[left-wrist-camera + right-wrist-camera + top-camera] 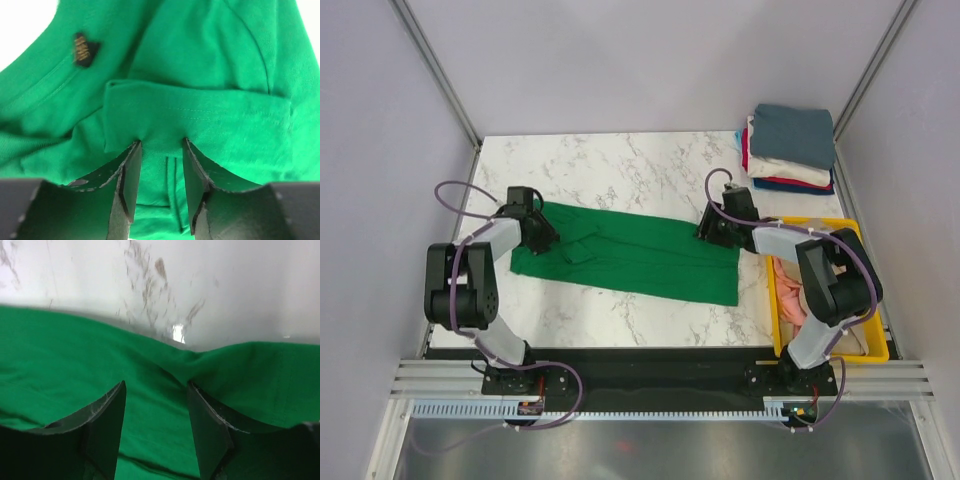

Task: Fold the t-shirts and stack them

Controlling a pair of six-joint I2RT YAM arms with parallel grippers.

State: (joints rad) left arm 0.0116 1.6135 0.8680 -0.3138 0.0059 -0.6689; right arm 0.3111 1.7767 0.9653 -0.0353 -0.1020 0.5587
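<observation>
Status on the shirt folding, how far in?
Done: folded stack at the far right corner. In hand: green t-shirt lies spread out, left hand and right hand open at its ends. Left: folding it, plus shirts in the yellow bin.

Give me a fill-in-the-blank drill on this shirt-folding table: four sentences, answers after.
1. The t-shirt spread on the marble table is ___ in colour.
2. The top shirt of the folded stack is slate ___.
3. Unfolded garments wait in a plastic bin coloured ___.
4. The t-shirt's small dark label shows in the ___ wrist view.
Missing words: green; blue; yellow; left.
</observation>
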